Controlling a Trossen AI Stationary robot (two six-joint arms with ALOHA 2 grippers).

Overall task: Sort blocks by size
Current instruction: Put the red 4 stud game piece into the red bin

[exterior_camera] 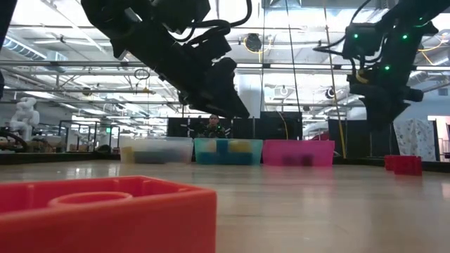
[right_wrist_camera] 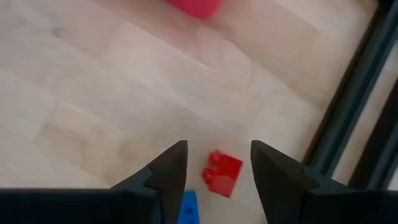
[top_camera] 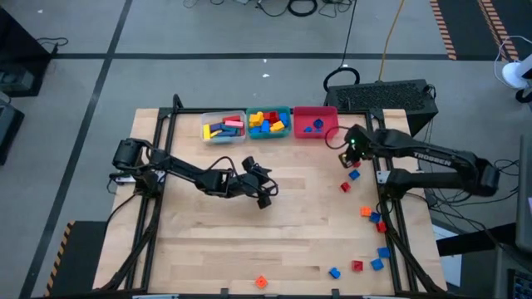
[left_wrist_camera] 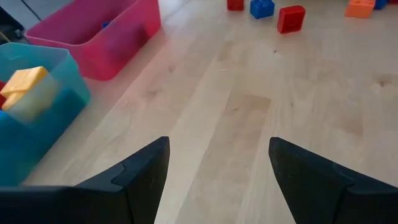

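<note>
Small blocks lie scattered on the table's right side, among them a blue one point(top_camera: 355, 174), a red one point(top_camera: 345, 187) and an orange one point(top_camera: 365, 213). My right gripper point(right_wrist_camera: 217, 165) hangs open above the table near the red bin point(top_camera: 314, 122), pointing steeply down. A red block point(right_wrist_camera: 222, 173) and a blue block point(right_wrist_camera: 186, 205) lie on the wood beneath it, untouched. My left gripper point(left_wrist_camera: 217, 162) stands open over the middle of the table point(top_camera: 264, 193), with nothing between its fingers.
A clear bin point(top_camera: 223, 126), a teal bin point(top_camera: 268, 123) and the red bin stand in a row at the far edge, each holding blocks. More blocks lie near the right front corner point(top_camera: 357, 266). An orange block point(top_camera: 261, 282) sits at the near edge.
</note>
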